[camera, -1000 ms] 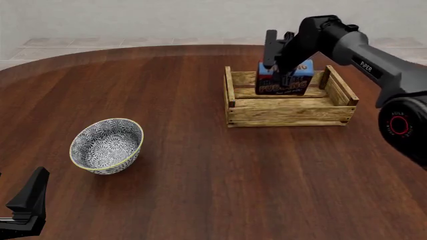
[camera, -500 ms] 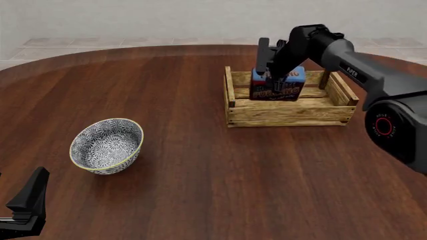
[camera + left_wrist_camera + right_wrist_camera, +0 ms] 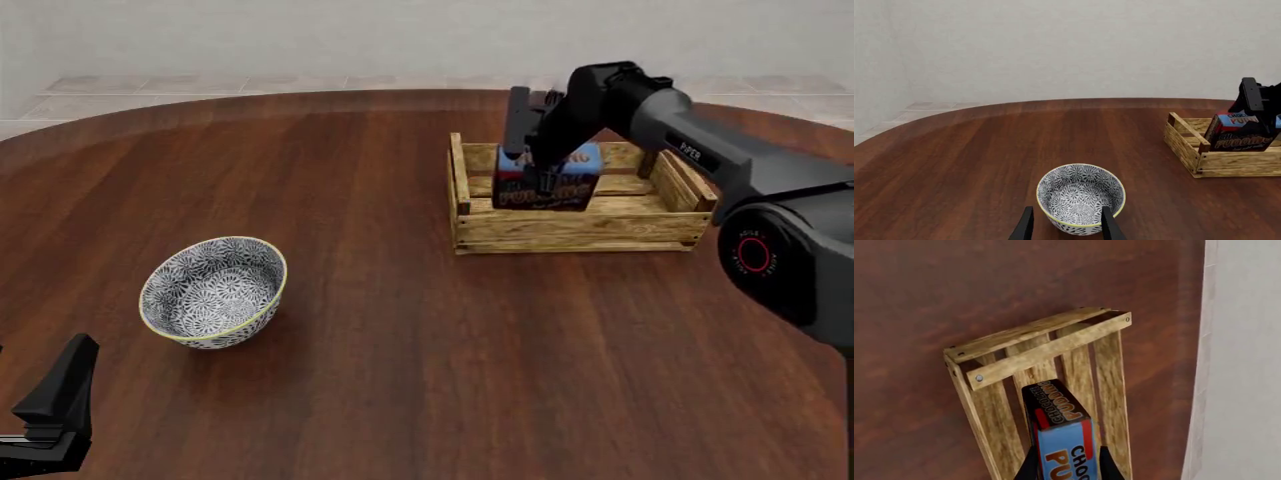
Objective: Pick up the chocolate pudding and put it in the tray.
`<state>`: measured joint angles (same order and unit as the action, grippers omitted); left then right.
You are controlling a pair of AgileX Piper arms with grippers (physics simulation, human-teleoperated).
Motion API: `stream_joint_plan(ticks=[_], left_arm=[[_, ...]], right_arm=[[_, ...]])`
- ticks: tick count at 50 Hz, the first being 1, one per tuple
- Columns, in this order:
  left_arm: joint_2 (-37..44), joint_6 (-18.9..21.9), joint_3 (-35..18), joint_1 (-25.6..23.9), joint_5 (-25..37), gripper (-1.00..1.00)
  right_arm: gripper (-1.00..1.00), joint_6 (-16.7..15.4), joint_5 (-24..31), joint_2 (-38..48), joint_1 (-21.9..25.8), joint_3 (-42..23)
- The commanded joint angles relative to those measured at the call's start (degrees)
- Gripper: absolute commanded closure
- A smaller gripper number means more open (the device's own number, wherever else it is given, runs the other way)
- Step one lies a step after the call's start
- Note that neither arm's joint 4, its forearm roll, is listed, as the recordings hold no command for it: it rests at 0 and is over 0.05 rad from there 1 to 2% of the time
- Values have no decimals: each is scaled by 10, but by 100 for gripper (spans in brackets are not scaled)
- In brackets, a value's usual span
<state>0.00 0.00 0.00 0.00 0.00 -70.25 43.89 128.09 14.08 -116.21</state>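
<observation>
Chocolate pudding [image 3: 543, 179] clamped between right jaws, inside the tray [image 3: 582, 226]

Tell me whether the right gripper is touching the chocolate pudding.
Touching. The right wrist view shows the right gripper with a finger pressed on each side of the chocolate pudding.

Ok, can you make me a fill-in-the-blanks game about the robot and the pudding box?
1. The right gripper is shut on the chocolate ____.
2. The pudding is over the wooden ____, toward its left end.
3. The patterned bowl sits in front of the ____ gripper, whose fingers are apart.
4. Inside, the bowl holds ____.

Missing words: pudding; tray; left; nothing
</observation>
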Motion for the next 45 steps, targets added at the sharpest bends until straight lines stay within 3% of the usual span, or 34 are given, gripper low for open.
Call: stream_joint_plan(ticks=[1, 45], left_arm=[[0, 0, 0, 0, 0, -100], [0, 0, 0, 0, 0, -100]], right_arm=[[100, 17, -7, 0, 2, 5], [100, 26, -19, 12, 16, 16]])
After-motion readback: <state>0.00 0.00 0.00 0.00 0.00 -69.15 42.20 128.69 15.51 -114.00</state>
